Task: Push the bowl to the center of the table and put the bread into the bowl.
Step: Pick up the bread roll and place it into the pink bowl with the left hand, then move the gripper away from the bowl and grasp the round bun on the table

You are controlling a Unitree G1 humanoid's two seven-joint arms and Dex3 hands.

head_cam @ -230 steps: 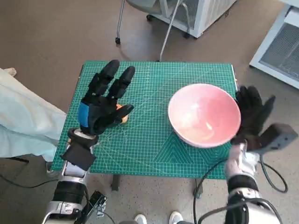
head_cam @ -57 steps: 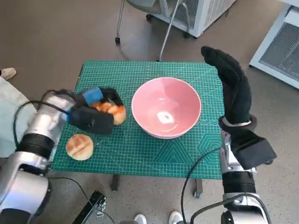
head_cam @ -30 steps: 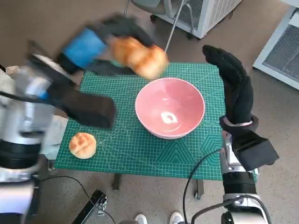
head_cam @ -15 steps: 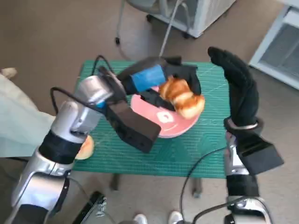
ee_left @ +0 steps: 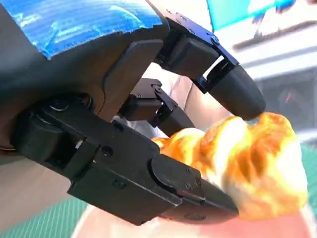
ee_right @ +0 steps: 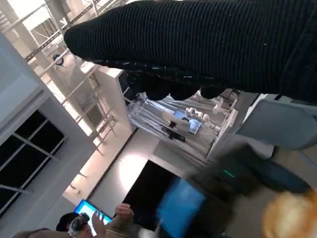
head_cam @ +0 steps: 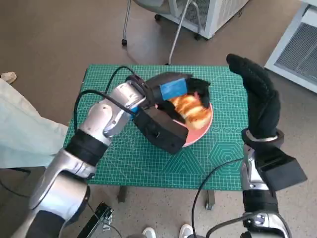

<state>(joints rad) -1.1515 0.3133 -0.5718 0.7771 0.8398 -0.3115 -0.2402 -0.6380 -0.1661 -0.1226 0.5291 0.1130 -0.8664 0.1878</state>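
The pink bowl [head_cam: 202,125] sits near the middle of the green mat [head_cam: 124,163], mostly covered by my left hand. My left hand [head_cam: 179,92], blue tape on its back, reaches across from the left and holds a golden bread roll [head_cam: 191,109] just over the bowl's inside. The left wrist view shows the black fingers [ee_left: 148,173] clamped round the bread [ee_left: 250,171]. My gloved right hand [head_cam: 260,101] stands raised at the bowl's right side, fingers stretched out, holding nothing. In the right wrist view the glove [ee_right: 198,44] spans the picture, with the bread [ee_right: 292,215] small in a corner.
My left forearm [head_cam: 106,119] and its cable lie across the mat's left half. A chair's legs [head_cam: 174,34] and white cabinets [head_cam: 297,44] stand beyond the table. Pale cloth [head_cam: 22,131] hangs at the left. A person [ee_right: 89,223] shows in the right wrist view.
My left hand carried the bread from the mat's left side, up and over, and has now come down with it onto the bowl. The right hand has stayed raised.
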